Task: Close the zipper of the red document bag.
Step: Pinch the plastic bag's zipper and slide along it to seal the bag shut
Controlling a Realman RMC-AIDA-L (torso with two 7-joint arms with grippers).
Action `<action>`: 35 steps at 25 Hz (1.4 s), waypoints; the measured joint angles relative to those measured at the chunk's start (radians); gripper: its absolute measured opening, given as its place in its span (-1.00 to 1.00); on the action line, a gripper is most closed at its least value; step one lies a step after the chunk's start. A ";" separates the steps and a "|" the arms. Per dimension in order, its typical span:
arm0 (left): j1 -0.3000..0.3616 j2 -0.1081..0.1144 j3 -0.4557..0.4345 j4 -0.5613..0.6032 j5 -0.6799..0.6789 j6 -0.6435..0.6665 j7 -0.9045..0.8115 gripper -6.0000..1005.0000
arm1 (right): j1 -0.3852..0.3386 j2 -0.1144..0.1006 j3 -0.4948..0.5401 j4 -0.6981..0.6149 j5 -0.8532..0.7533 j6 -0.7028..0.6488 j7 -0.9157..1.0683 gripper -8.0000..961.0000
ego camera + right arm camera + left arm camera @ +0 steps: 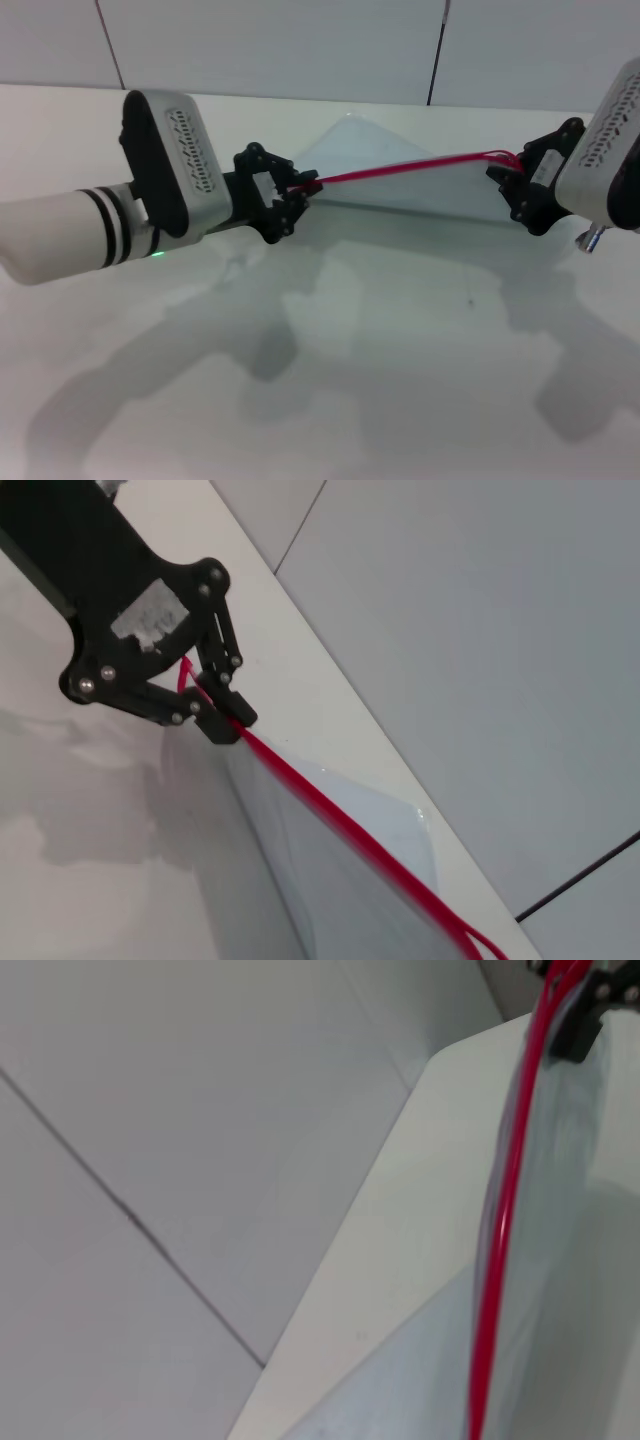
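The red document bag is held up off the white table, stretched between both grippers, its translucent sheet hanging below. Its zipper runs as a taut red line along the top edge. My left gripper is shut on the zipper's left end. The right gripper is shut on the bag's right end, where the red strip splits into separate strands. In the right wrist view the left gripper pinches the zipper. The left wrist view shows the zipper leading to the right gripper.
A pale panelled wall stands behind the table's far edge. Shadows of both arms fall on the table's near half.
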 joint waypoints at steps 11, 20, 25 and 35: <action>0.034 0.000 -0.072 -0.033 0.000 0.000 0.026 -0.76 | -0.018 0.000 0.022 -0.015 0.000 0.000 0.000 -0.71; 0.069 -0.002 -0.138 -0.036 -0.001 -0.008 0.026 -0.76 | -0.022 0.002 0.037 -0.016 -0.003 0.004 0.000 -0.71; 0.081 -0.001 -0.145 -0.036 -0.010 -0.010 0.026 -0.75 | -0.023 0.002 0.038 -0.010 -0.006 0.010 0.000 -0.70; 0.083 -0.002 -0.146 -0.036 -0.011 -0.005 0.026 -0.74 | -0.023 0.002 0.044 -0.005 -0.011 0.019 0.006 -0.70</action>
